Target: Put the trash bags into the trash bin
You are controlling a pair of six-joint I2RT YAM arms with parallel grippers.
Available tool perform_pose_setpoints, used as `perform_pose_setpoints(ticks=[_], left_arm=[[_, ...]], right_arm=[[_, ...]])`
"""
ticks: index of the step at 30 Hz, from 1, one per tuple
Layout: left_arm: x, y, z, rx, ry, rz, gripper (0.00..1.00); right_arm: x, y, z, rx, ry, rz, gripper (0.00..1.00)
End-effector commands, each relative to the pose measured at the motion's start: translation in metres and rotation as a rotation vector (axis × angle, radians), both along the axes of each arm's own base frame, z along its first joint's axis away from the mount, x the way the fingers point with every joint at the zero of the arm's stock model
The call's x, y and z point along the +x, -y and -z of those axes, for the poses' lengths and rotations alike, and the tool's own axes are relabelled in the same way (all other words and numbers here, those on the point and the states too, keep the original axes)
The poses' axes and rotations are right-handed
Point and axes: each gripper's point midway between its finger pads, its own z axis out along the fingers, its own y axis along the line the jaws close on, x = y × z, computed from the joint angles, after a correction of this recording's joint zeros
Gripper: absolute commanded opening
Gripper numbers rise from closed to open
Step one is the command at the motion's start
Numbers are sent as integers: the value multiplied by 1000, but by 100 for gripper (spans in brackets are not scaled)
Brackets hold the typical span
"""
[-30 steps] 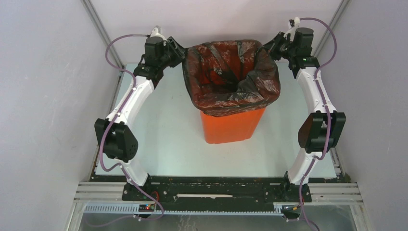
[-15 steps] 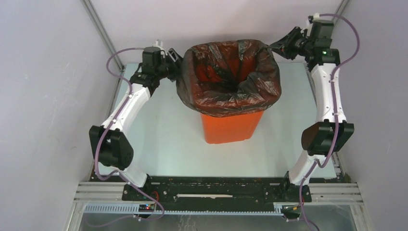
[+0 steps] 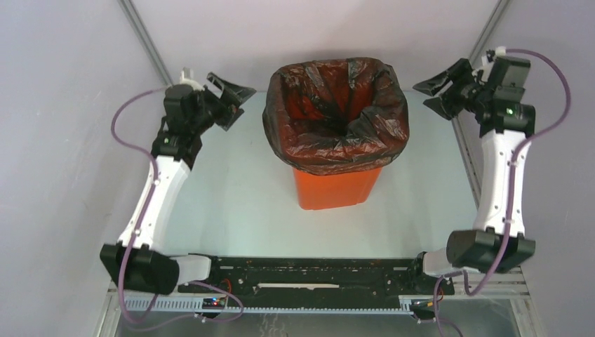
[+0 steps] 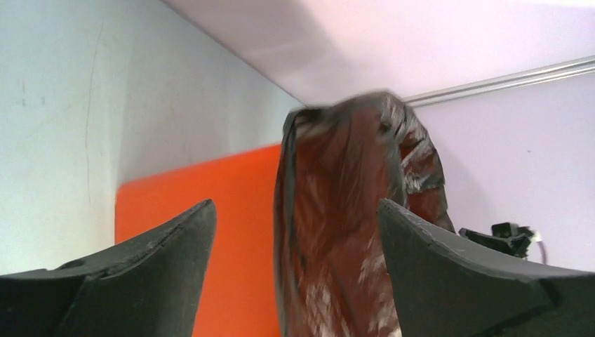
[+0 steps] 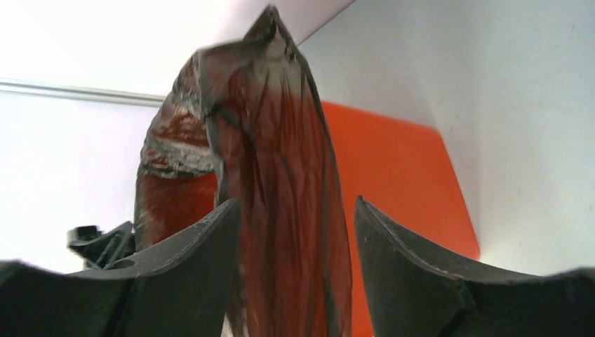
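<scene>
The orange trash bin (image 3: 335, 188) stands mid-table. A glossy black trash bag (image 3: 337, 116) lines it, with its edge folded down over the rim all round. My left gripper (image 3: 242, 105) hangs open to the left of the bag, apart from it, with nothing between its fingers. My right gripper (image 3: 423, 97) is open on the bag's right side, also empty and apart. In the left wrist view the bag (image 4: 337, 210) and bin (image 4: 210, 189) show beyond the spread gripper (image 4: 293, 210). The right wrist view has the bag (image 5: 281, 154) and bin (image 5: 400, 168) beyond the open gripper (image 5: 297, 203).
The pale table (image 3: 231, 196) is enclosed by white walls on the left, right and back. A metal frame post (image 3: 144, 38) runs up the back left corner. The arm bases sit on the black rail (image 3: 316, 274) at the near edge.
Both grippers have opened, let go of the bag's edge and drawn outward away from the bin, the left to the left and the right to the right. The bag stays draped over the rim.
</scene>
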Motion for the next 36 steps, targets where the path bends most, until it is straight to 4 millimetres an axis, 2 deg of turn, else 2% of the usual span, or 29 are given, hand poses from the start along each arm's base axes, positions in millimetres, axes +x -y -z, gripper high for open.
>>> perform_pose_setpoints(ticks=[1,4,8,13,18,20,22,25,26,28,33,36], left_arm=[[-40,7,-1,-205,13,28,89],[-63,22,-2,-303,41,131,90],[-87,29,-5,-399,71,190,90],[-95,40,13,-432,19,223,86],[-97,62,13,-490,2,285,79],[-99,69,15,-506,-7,305,72],[-100,74,19,-511,-21,307,56],[-99,75,39,-504,-85,283,34],[-98,75,46,-497,-107,276,30],[-99,75,56,-476,-140,262,26],[-104,69,59,-435,-130,240,24],[-106,69,64,-425,-142,238,23]], right_arm=[[-37,-2,-9,137,19,-2,71],[-56,-11,3,192,-10,-17,75],[-70,-30,21,256,-29,-76,76],[-72,-40,36,229,-24,-105,74],[-70,-46,45,223,-28,-128,68],[-69,-52,49,238,-27,-140,62],[-69,-57,50,235,-18,-140,59],[-68,-64,53,217,-15,-144,48],[-68,-65,54,214,-19,-142,44],[-68,-67,58,209,-35,-138,35],[-70,-69,66,182,-58,-130,11],[-71,-69,68,168,-60,-134,2]])
